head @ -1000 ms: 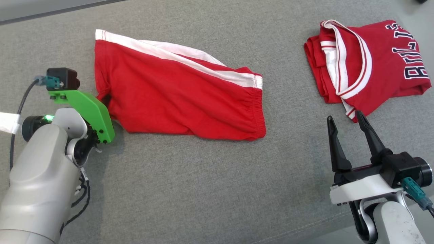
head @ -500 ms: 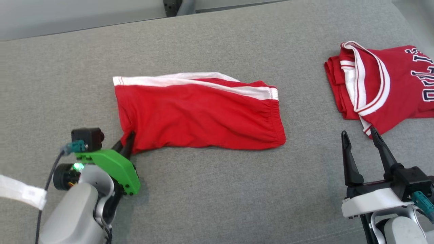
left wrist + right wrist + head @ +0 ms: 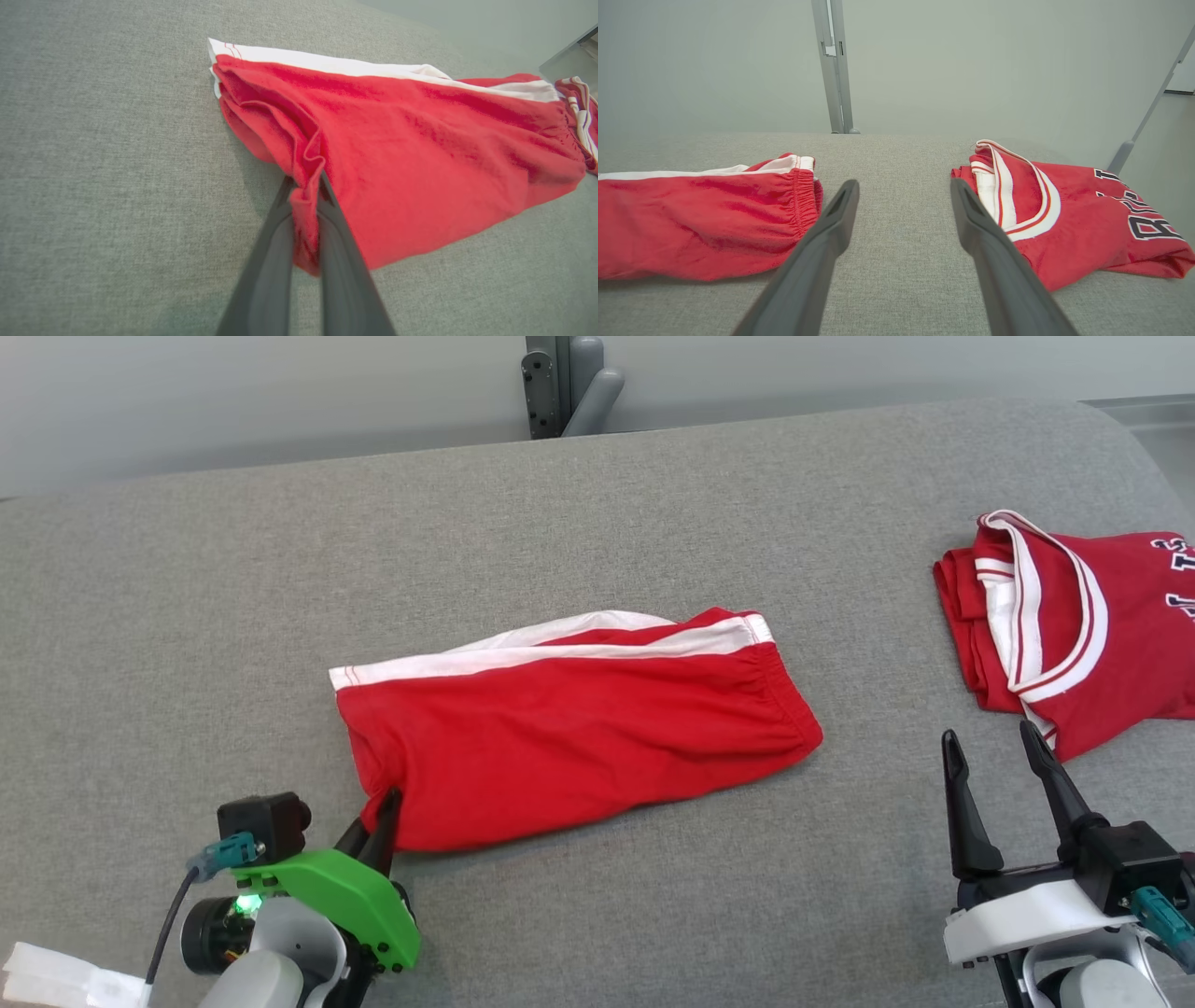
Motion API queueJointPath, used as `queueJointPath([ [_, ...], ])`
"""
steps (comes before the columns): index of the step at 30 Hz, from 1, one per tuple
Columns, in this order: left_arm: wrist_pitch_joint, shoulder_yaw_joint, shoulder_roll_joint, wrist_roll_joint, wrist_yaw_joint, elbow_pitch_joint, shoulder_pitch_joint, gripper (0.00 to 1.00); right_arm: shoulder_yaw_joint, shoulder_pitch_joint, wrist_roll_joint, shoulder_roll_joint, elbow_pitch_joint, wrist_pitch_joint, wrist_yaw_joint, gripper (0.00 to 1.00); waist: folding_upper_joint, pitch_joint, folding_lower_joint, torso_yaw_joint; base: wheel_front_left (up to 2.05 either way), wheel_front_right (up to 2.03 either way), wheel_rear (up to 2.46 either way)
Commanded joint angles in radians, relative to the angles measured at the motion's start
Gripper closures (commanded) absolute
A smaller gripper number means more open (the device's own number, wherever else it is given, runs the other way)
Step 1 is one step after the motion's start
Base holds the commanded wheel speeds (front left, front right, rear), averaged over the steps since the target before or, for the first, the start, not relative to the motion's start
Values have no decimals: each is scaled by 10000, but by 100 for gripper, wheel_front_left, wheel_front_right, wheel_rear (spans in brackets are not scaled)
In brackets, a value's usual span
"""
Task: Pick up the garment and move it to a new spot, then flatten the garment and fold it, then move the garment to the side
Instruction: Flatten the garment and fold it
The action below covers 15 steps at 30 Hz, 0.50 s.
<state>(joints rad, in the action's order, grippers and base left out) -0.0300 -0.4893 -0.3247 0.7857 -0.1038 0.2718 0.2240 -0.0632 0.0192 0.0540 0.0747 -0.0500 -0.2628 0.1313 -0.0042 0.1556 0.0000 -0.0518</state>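
Pinching only a bunched corner of the red, white-striped cloth shorts (image 3: 569, 728), which lie well left of the folded red jersey (image 3: 1064, 635), we risk our left gripper (image 3: 304, 179) losing it under drag, our right gripper (image 3: 989, 733) spread beside that jersey.

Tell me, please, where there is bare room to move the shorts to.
Bare cushion lies left of the shorts, behind them up to the wall, and between shorts and jersey. The far right is crowded by the jersey.
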Motion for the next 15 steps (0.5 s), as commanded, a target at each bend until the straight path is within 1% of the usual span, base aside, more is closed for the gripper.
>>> queueJointPath([
  [1,-30,1,-53,30,-94,28,-191,100,-14,112,27,5,-24,-25,-11,0,42,-68,0,41,0,0,0],
  [2,-42,46,14,138,-112,62,-265,100,0,147,29,4,-54,-25,-11,0,42,-80,0,42,0,0,0],
  [3,-4,79,95,240,-67,91,-334,82,5,166,29,5,-70,-25,-11,0,42,-95,0,46,0,0,0],
  [4,143,86,65,157,-54,138,-351,55,11,179,33,12,-79,-25,-11,0,42,-111,0,48,0,0,0],
  [5,374,104,-2,10,-84,178,-342,0,18,186,33,23,-94,-25,-11,0,42,-132,0,47,0,0,0],
  [7,965,170,43,-265,-202,254,-440,0,23,160,5,90,-117,-25,-11,0,42,-203,0,51,0,0,0],
  [10,2176,284,69,-639,-388,226,-895,0,70,156,-31,143,37,-25,-11,0,42,-417,0,49,0,0,0],
  [12,2617,438,143,-651,-278,21,-1280,0,35,195,-52,195,209,-25,-11,0,42,-525,0,116,0,0,0],
  [15,2901,781,-3,-970,-202,-372,-1757,0,74,178,-47,309,490,-25,-11,0,42,-622,0,364,0,0,0],
])
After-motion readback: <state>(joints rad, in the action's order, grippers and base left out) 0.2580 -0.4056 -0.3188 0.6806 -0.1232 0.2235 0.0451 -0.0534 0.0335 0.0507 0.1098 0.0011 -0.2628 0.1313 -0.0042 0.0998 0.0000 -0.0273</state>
